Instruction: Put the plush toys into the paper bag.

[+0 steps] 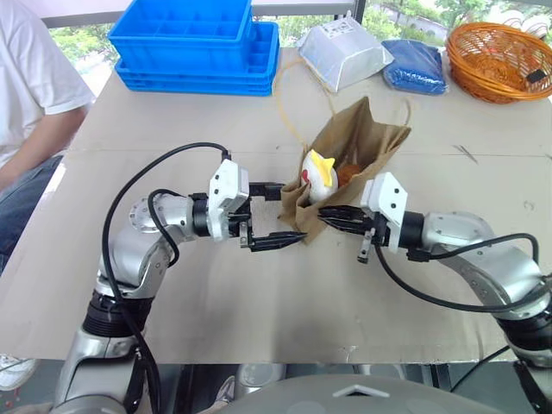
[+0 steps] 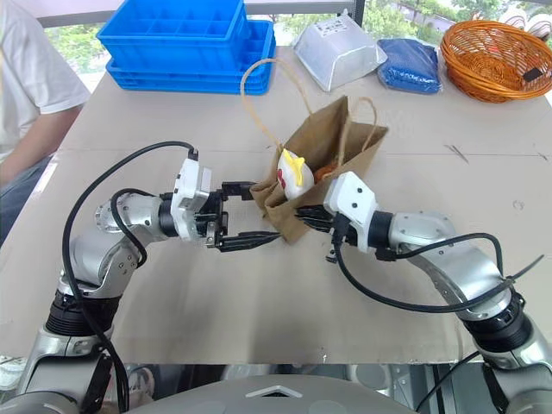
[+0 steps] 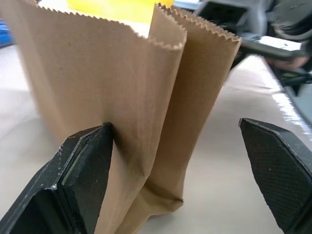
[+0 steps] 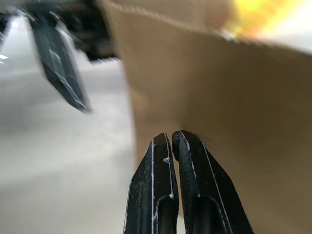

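The brown paper bag [image 1: 358, 147] stands open in the middle of the table, its cord handles [image 1: 289, 103] looping up behind. The white plush toy with yellow tips [image 1: 317, 175] sticks out of its mouth, and a patch of the brown plush toy [image 1: 348, 173] shows beside it inside. My left gripper [image 1: 291, 213] is open and level, its fingers [image 3: 83, 185] straddling the bag's [image 3: 146, 97] near left corner, one pad against the paper. My right gripper [image 1: 324, 216] is shut with nothing between its fingers [image 4: 153, 185], its tips at the bag's [image 4: 219, 97] front wall.
Stacked blue crates [image 1: 194, 43] stand at the back left, with a white container [image 1: 345, 52], a blue cloth bag [image 1: 414, 65] and an orange basket [image 1: 500, 60] along the back right. A person in a white shirt [image 1: 34, 86] sits at the table's left edge.
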Action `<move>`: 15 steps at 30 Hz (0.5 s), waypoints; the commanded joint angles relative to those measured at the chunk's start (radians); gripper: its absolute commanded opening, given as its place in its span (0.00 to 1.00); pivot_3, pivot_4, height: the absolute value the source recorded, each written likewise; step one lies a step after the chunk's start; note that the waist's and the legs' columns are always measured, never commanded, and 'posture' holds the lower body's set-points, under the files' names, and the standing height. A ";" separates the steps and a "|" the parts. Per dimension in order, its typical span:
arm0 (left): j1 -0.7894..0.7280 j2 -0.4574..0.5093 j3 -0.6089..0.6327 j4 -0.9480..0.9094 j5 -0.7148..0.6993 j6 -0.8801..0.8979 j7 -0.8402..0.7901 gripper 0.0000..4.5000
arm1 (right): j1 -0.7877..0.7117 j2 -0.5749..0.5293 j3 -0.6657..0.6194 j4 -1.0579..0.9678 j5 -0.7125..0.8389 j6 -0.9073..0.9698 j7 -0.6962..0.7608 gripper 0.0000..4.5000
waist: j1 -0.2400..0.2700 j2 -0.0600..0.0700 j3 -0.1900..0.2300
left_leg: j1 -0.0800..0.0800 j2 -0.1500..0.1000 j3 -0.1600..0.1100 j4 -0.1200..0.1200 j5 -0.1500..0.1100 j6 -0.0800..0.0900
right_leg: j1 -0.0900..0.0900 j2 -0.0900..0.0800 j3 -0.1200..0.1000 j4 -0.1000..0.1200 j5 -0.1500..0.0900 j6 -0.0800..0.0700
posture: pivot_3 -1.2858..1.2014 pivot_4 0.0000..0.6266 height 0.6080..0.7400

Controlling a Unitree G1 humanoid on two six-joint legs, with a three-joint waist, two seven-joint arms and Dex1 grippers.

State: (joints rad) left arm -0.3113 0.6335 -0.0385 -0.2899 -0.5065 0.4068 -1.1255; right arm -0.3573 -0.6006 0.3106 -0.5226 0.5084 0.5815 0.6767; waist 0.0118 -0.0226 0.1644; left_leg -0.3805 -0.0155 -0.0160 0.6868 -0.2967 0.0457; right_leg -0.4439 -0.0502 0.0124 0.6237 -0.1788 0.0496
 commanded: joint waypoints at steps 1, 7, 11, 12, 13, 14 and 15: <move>-0.005 -0.020 -0.008 -0.040 0.032 -0.022 0.063 1.00 | -0.026 0.028 -0.004 0.020 -0.022 -0.025 0.025 0.01 | 0.000 0.000 0.000 | 0.000 0.000 0.000 0.000 0.000 0.000 | 0.000 0.000 0.000 0.000 0.000 0.000 | 0.52 0.24 1.00; 0.002 -0.090 -0.044 -0.068 0.122 -0.026 0.222 1.00 | -0.050 0.076 0.001 0.094 -0.058 -0.051 0.073 0.01 | 0.000 0.000 0.000 | 0.000 0.000 0.000 0.000 0.000 0.000 | 0.000 0.000 0.000 0.001 0.000 0.000 | 0.52 0.24 1.00; 0.003 -0.119 -0.044 -0.073 0.129 -0.016 0.271 0.81 | -0.051 0.096 0.007 0.115 -0.079 -0.061 0.092 0.00 | -0.001 0.000 0.000 | 0.000 0.000 0.000 0.000 0.001 -0.001 | 0.000 -0.001 0.000 0.002 0.000 0.000 | 0.52 0.24 1.00; 0.005 -0.125 -0.048 -0.071 0.138 -0.023 0.278 0.73 | -0.051 0.101 0.008 0.117 -0.081 -0.061 0.094 0.00 | -0.001 0.000 0.000 | 0.000 0.000 0.000 0.000 0.001 -0.001 | 0.000 0.000 -0.001 0.002 0.000 0.000 | 0.52 0.24 1.00; 0.004 -0.140 -0.048 -0.067 0.144 -0.026 0.298 0.63 | -0.048 0.104 0.008 0.118 -0.083 -0.062 0.098 0.00 | -0.001 0.000 0.000 | 0.000 0.000 0.000 0.000 0.001 -0.001 | 0.000 -0.001 0.000 0.002 0.000 0.000 | 0.52 0.24 1.00; 0.001 -0.152 -0.045 -0.063 0.144 -0.024 0.312 0.57 | -0.046 0.108 0.009 0.117 -0.087 -0.061 0.100 0.00 | -0.001 0.000 0.000 | 0.000 0.000 0.000 0.000 0.001 -0.001 | 0.000 -0.001 0.000 0.002 0.000 0.000 | 0.52 0.24 1.00; -0.001 -0.160 -0.042 -0.058 0.143 -0.022 0.318 0.48 | -0.046 0.113 0.010 0.116 -0.091 -0.057 0.101 0.00 | 0.000 0.000 0.000 | 0.000 0.000 0.000 0.000 0.001 -0.001 | 0.000 -0.001 0.000 0.002 0.000 0.000 | 0.52 0.24 1.00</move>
State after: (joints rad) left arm -0.2968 0.4837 -0.1123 -0.3340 -0.3741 0.4011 -0.8713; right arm -0.4020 -0.5030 0.2873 -0.3625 0.3959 0.5402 0.7346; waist 0.0114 -0.0225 0.1643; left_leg -0.3802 -0.0161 -0.0162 0.6868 -0.2960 0.0445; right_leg -0.4441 -0.0511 0.0120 0.6255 -0.1786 0.0496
